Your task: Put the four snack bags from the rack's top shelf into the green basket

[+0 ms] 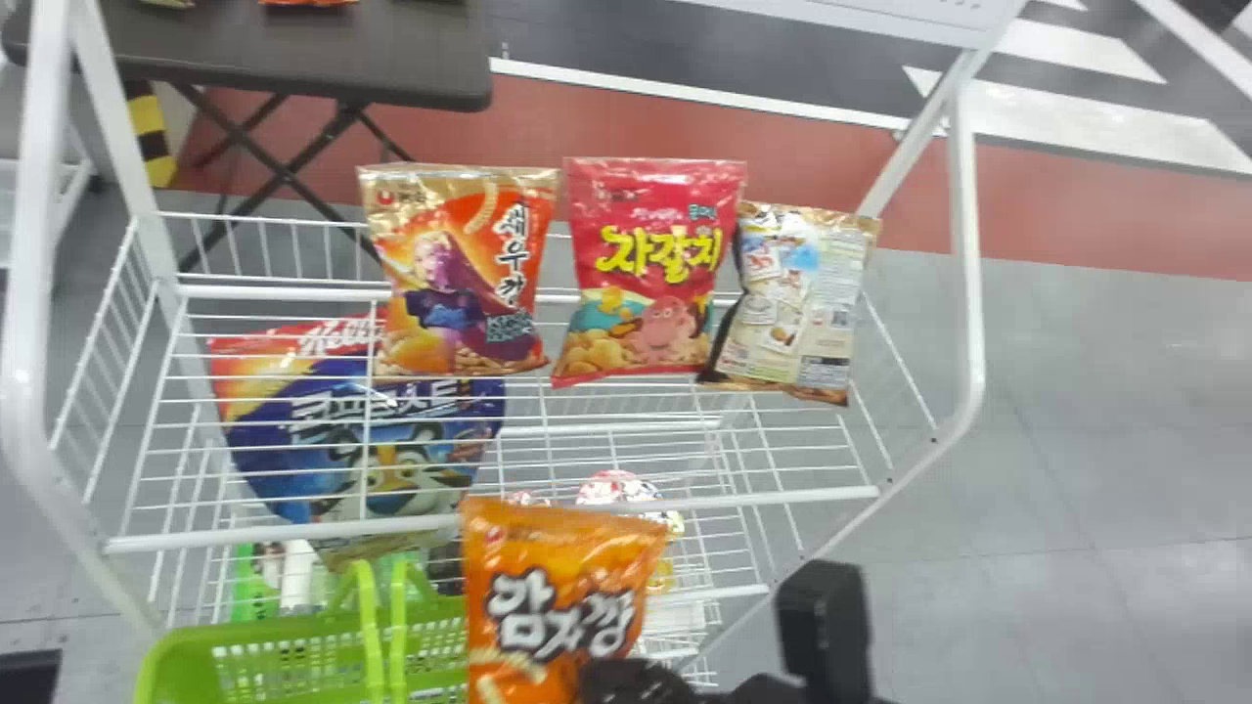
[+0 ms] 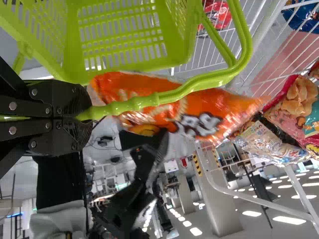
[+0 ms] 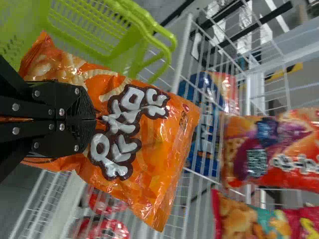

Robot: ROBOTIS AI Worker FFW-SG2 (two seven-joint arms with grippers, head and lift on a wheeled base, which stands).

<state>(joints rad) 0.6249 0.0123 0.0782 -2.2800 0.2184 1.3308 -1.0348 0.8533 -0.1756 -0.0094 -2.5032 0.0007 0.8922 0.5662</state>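
In the head view my right gripper (image 1: 636,684) is at the bottom edge, at an orange snack bag (image 1: 558,596). The right wrist view shows the right gripper (image 3: 94,119) shut on that bag (image 3: 144,144). Three bags stand on the rack's top shelf: an orange-gold one (image 1: 460,284), a pink-red one (image 1: 650,274) and one with its pale back showing (image 1: 797,303). Left of the held bag is the green basket (image 1: 293,645). My left gripper (image 2: 84,117) is shut on the handle of the basket (image 2: 119,40), with the held bag beside the basket.
The white wire rack (image 1: 489,518) has a large blue snack bag (image 1: 362,440) and other packages on lower levels. Its tubular side frames rise at both sides. A dark folding table (image 1: 293,59) stands behind it at the left.
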